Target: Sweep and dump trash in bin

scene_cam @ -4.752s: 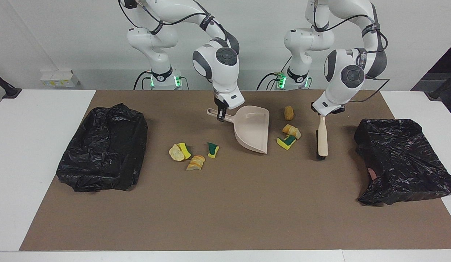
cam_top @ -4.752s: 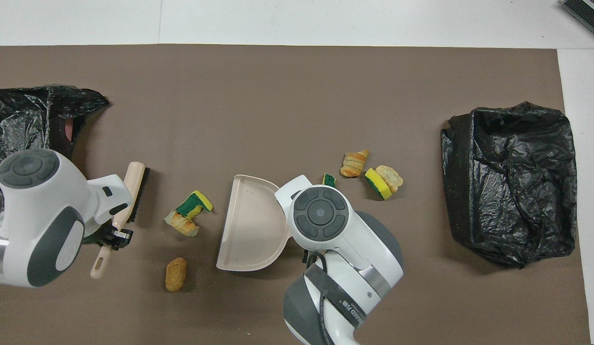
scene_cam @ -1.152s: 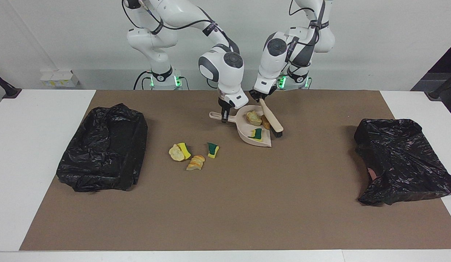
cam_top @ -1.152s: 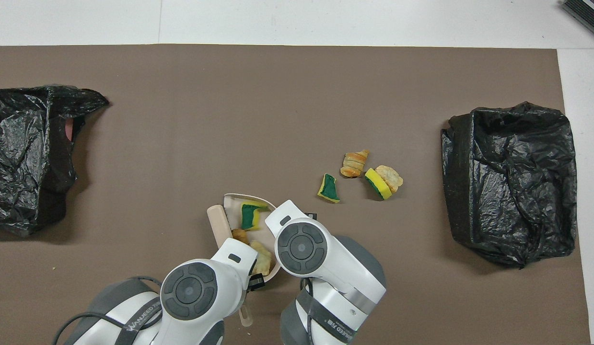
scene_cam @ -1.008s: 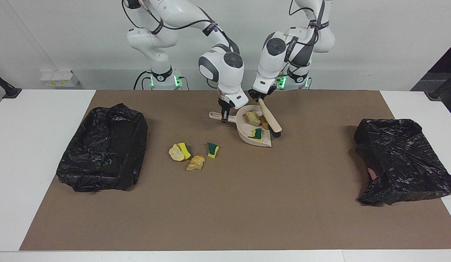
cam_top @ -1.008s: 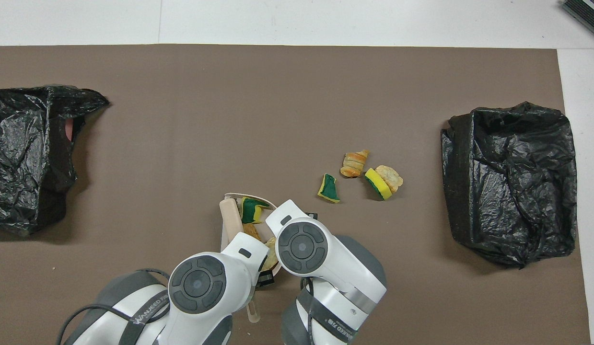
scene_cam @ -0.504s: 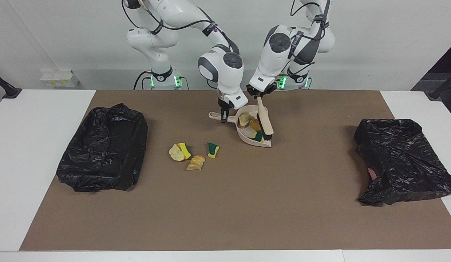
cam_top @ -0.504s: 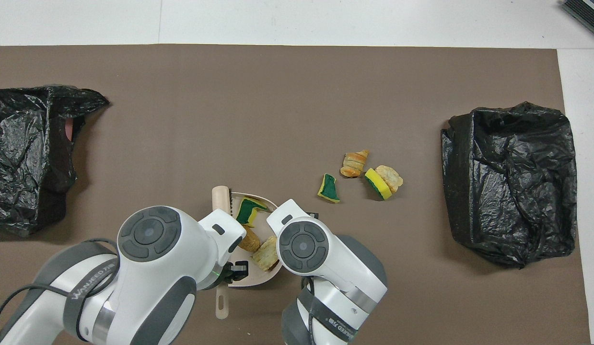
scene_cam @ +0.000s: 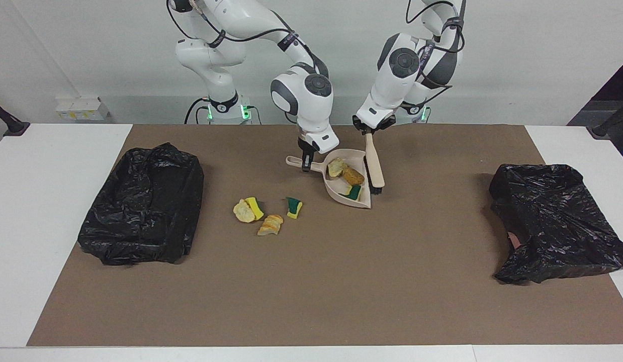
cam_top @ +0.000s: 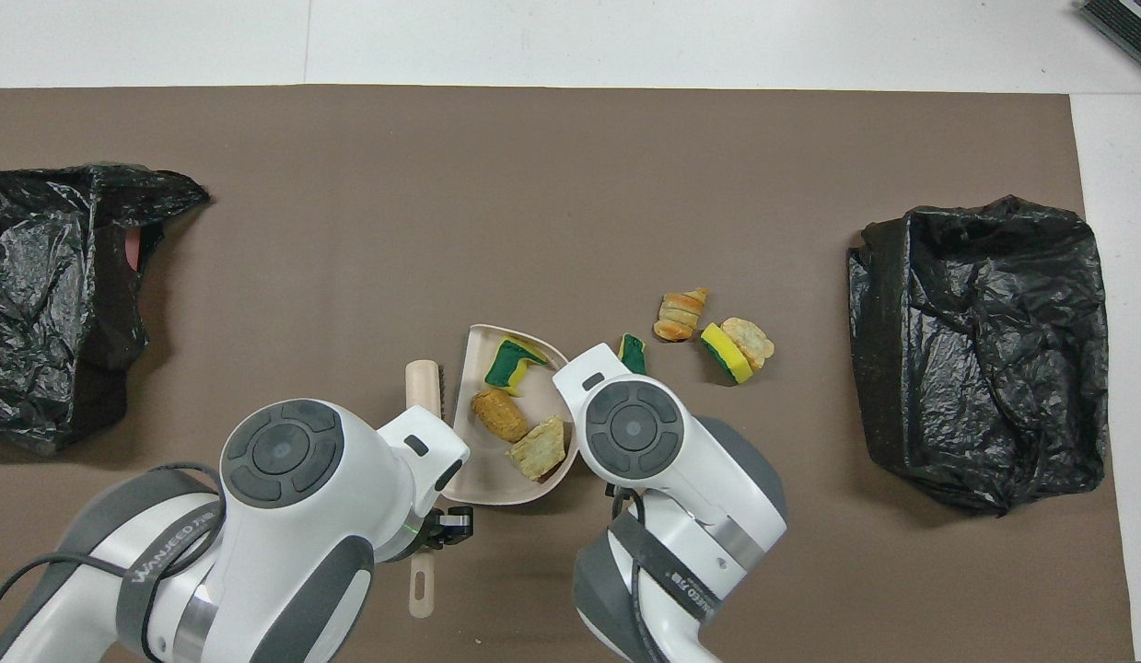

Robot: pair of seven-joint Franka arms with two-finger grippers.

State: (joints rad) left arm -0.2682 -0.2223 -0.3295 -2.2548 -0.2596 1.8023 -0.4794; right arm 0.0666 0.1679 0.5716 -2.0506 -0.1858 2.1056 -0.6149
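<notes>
Dustpan (scene_cam: 352, 177) in the right pincer's (scene_cam: 306, 162) grip holds three scraps (scene_cam: 345, 175); left pincer (scene_cam: 368, 131) grips the brush (scene_cam: 373, 163).

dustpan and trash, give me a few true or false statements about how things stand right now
1. The dustpan holds three scraps. True.
2. The right gripper grips the brush. False: it is shut on the dustpan's handle; the left gripper holds the brush.
3. Trash lies on the mat outside the dustpan. True.
4. The brush lies inside the dustpan. False: it is beside the rim, toward the left arm's end.
5. Only one bin bag is on the table. False: there are two.
</notes>
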